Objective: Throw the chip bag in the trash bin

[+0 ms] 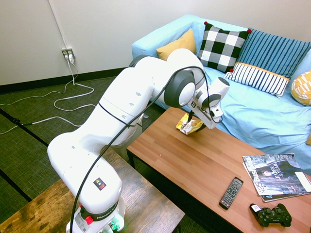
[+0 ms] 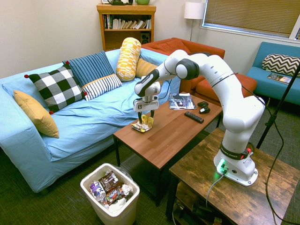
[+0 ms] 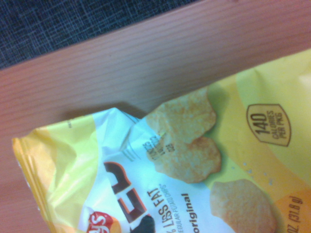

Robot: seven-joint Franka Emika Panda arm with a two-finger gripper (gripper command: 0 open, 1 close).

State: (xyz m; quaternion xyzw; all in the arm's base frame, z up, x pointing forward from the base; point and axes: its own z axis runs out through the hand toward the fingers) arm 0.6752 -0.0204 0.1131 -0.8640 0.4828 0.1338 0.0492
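The chip bag (image 2: pixel 141 125) is a small yellow-and-white foil bag lying near the sofa-side corner of the wooden coffee table (image 2: pixel 173 136). It also shows in the first exterior view, chip bag (image 1: pixel 188 127), and fills the wrist view, chip bag (image 3: pixel 194 174). My gripper (image 2: pixel 147 116) hangs straight down right over the bag, open, fingertips low at the bag's top. In the first exterior view the wrist hides most of the gripper (image 1: pixel 193 121). The cream-white trash bin (image 2: pixel 112 214) stands on the carpet below the table's end, with wrappers inside.
A magazine (image 1: pixel 274 177), a remote (image 1: pixel 231 192) and a black game controller (image 1: pixel 270 215) lie at the table's far end. The blue sofa (image 2: pixel 84 117) with several pillows runs along the table's long side.
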